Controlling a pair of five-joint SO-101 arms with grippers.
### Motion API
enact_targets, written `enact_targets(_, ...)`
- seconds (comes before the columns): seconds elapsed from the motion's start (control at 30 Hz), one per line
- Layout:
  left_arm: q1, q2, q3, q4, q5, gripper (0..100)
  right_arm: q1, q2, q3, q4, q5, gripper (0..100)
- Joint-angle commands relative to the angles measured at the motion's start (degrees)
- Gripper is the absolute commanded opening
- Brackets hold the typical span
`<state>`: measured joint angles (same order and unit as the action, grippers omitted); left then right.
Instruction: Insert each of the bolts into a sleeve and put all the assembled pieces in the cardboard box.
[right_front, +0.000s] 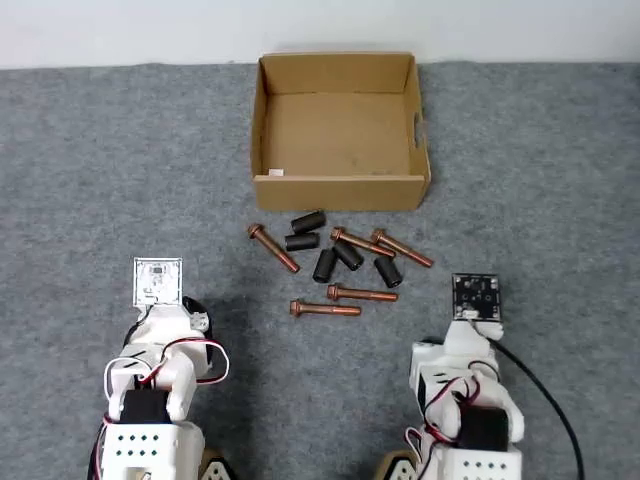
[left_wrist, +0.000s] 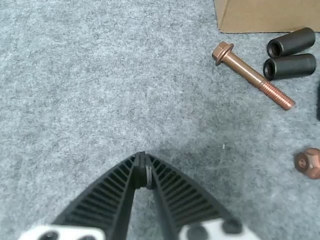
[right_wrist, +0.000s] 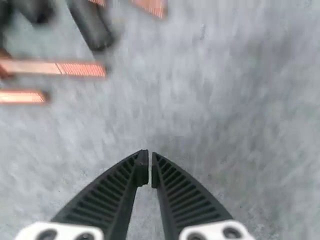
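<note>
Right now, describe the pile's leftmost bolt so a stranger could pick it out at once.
Find the cardboard box at the table's far side; copper bolts and black sleeves lie scattered just before it. The bolt lies slantwise near the box's front left corner, two sleeves close on its right. Of the five bolts, its head alone marks the pile's leftmost point.
</note>
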<state>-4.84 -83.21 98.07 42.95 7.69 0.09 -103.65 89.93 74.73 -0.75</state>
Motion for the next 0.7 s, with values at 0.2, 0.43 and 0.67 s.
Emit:
enact_targets(0.2, -0.2, -0.4, -1.2, -1.3, -0.4, 1, 0.3, 15.3, -23.4, -0.3, 6.1, 0.8)
enact_targets(0.43, -0.2, -0.4, -1.2, -1.3, -0.4, 1, 0.0, 45.9, -42.7, -0.3, 6.2, 1.1)
enact_targets(0.67, -0.2, -0.4, -1.2, -1.3, -0.4, 1, -1.8, 76.1, -61.3, -0.6, 14.6, 1.7)
